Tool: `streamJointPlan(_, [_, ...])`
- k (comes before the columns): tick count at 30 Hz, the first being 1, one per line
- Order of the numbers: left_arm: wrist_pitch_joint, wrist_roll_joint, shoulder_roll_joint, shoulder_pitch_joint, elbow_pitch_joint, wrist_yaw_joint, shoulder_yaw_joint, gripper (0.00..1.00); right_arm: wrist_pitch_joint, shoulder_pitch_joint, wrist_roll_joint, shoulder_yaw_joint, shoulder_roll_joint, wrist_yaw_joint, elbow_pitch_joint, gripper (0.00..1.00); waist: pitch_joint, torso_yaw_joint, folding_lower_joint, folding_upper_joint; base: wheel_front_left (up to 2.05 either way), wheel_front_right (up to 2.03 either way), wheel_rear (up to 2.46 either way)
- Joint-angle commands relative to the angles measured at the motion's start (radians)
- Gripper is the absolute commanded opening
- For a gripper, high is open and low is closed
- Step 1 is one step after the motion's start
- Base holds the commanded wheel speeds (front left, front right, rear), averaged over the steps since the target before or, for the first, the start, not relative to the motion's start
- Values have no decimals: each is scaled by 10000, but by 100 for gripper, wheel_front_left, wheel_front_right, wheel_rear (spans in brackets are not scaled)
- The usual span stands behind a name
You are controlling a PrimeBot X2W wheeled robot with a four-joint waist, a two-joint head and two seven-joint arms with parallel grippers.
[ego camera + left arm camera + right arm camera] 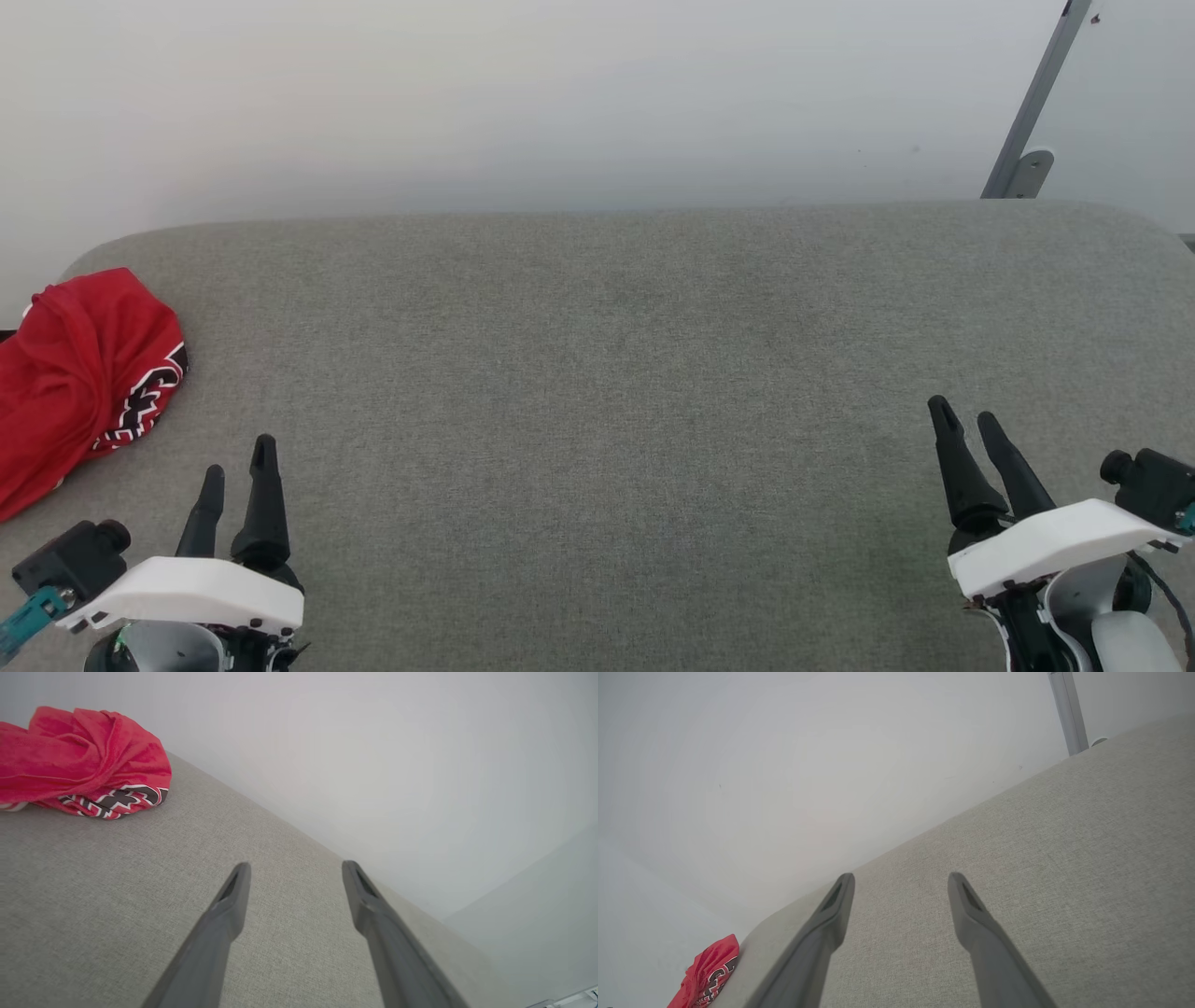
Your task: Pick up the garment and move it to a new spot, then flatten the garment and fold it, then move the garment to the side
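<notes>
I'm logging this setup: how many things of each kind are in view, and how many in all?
Garment: 1, red, bunched at the surface's left edge.
Grippers: 2, left gripper and right gripper, both open, empty.
Grey padded surface: 1.
Metal post: 1.
Total: 5.

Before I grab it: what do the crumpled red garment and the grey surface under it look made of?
Crumpled red garment: thin, soft fabric, probably synthetic knit; it bunches in loose folds. Grey surface: matte woven upholstery cloth, fine weave visible; rounded corners suggest padding.
</notes>
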Motion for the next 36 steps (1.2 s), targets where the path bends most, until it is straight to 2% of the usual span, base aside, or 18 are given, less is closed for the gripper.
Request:
streamJointPlan(1, [-72, 208, 125, 4, -155, 35, -19, 100, -67, -241, -214, 32, -64, 0, -141, 100, -2, 0, 0, 0, 0, 0, 0])
streamJointPlan(16, [-501, 1604, 530, 232, -488, 268, -360, 100, -235, -177, -1750, 80, -154, 0, -419, 100, -43, -3, 0, 0, 0, 0, 0])
streamJointPlan(36, [-969, 2916, 1031, 499, -859, 460, -795, 100, -606, -129, -3423, 65, -261, 0, -588, 100, -70, -1, 0, 0, 0, 0, 0])
